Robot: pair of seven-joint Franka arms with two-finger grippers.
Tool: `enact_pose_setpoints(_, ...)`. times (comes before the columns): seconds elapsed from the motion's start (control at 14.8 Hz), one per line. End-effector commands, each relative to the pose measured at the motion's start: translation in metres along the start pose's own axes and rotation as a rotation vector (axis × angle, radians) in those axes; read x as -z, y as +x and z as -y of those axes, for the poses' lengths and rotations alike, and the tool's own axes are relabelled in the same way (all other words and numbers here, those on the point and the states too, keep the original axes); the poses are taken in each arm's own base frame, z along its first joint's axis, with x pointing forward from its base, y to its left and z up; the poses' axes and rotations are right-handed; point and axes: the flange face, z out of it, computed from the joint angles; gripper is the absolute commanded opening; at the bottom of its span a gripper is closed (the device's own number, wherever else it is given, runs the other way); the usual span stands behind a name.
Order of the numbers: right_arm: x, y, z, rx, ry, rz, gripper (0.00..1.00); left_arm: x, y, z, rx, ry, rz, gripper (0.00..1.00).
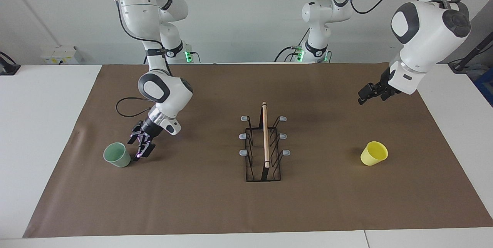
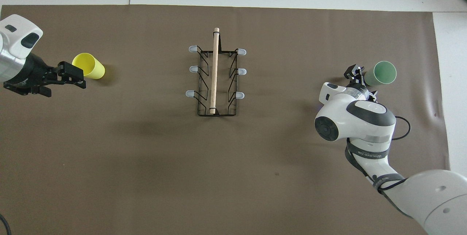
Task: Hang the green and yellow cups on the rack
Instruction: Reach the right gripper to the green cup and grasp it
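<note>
Rack [image 1: 264, 146] mid-mat; green cup [image 1: 116, 155] toward right arm's end of it, yellow cup [image 1: 374, 153] toward left arm's. Right gripper [image 1: 141, 147] spread, just beside green cup. Left gripper [image 1: 369, 94] spread, raised, apart from yellow cup.

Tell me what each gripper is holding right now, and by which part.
Nothing is held. The right gripper, jaws open, is low beside the green cup. The left gripper is up over the mat, with the yellow cup standing free.
</note>
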Motion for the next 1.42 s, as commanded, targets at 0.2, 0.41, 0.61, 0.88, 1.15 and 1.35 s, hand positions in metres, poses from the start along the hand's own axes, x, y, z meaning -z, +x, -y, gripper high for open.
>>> enact_pose_setpoints(0.2,-0.027,-0.010,0.021,-0.023,-0.057,0.002,1.00,-0.028,0.025,0.034,0.139,-0.081,0.118,1.00)
enact_pose_setpoints(0.41,-0.039,-0.008,0.030,-0.022,-0.081,-0.009,1.00,-0.042,0.043,0.050,0.292,-0.150,0.180,1.00)
enact_pose_setpoints(0.61,-0.049,-0.012,0.039,0.008,-0.121,-0.008,0.83,-0.048,0.052,0.071,0.534,-0.232,0.224,1.00)
enact_pose_setpoints(0.88,-0.049,-0.019,0.032,0.018,-0.133,0.016,0.00,-0.045,0.055,0.077,0.620,-0.270,0.220,1.00)
enact_pose_setpoints(1.15,-0.024,-0.044,0.023,-0.064,-0.144,-0.014,0.00,-0.041,0.059,0.082,0.703,-0.306,0.209,1.00)
enact_pose_setpoints(1.35,0.007,-0.053,0.021,-0.119,-0.143,-0.104,0.00,-0.050,0.077,0.123,0.930,-0.439,0.281,1.00)
